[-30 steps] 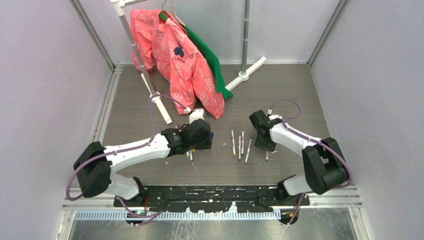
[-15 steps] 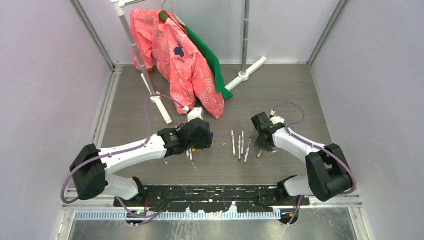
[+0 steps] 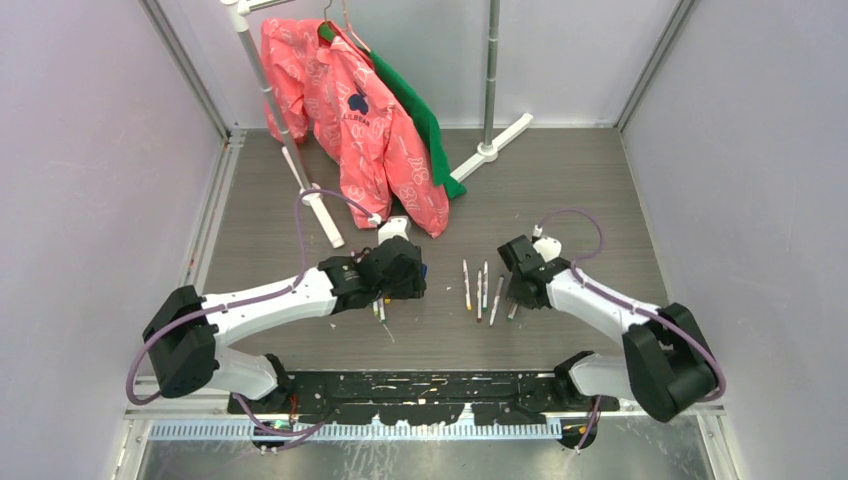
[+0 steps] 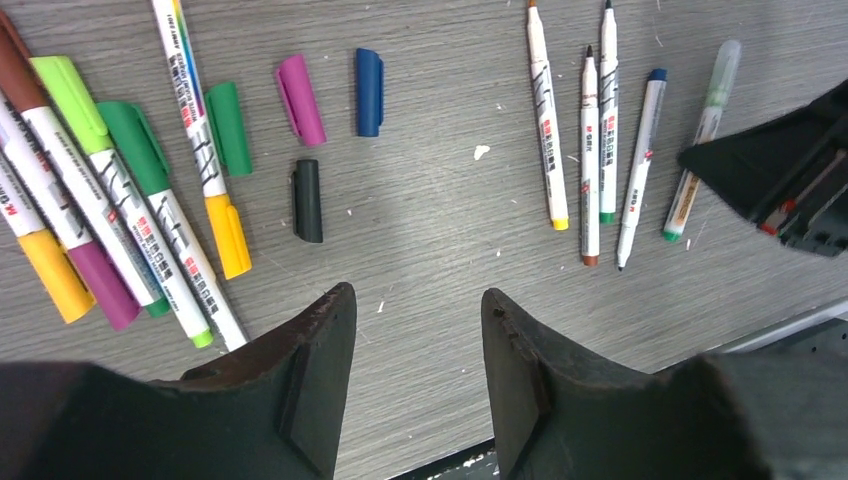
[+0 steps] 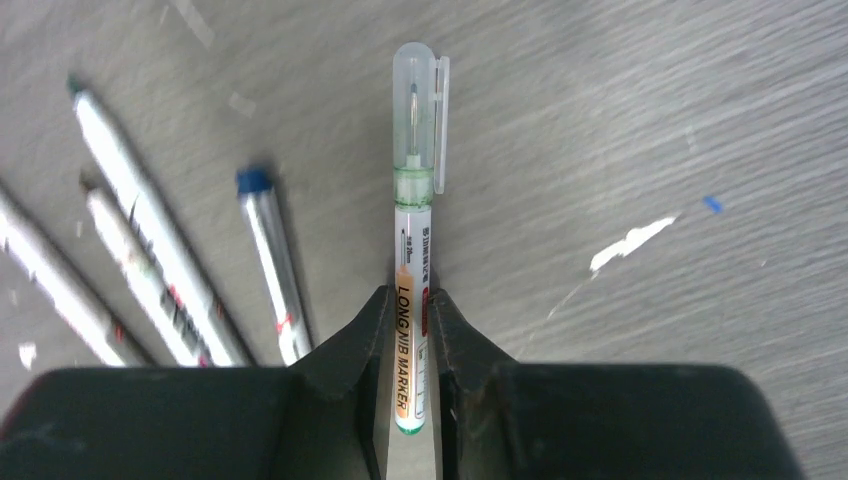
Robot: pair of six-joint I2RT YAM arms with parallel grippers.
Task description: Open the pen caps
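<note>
Four pens (image 4: 589, 150) lie side by side in a row near the middle of the table (image 3: 560, 180). Just right of the row lies a fifth pen (image 5: 413, 250). It sits pinched between the fingers of the right gripper (image 5: 410, 297). Its cap (image 5: 418, 110) is on the end that sticks out past the fingers. Left of the row lie four loose caps (image 4: 369, 91), each a little apart from the next. Further left of the row is a bunch of pens (image 4: 120, 200), packed close together. The left gripper (image 4: 415, 300) is left of the row too, near the loose caps. Far behind the row, a coat (image 3: 355, 110) hangs on a rack (image 3: 491, 80).
</note>
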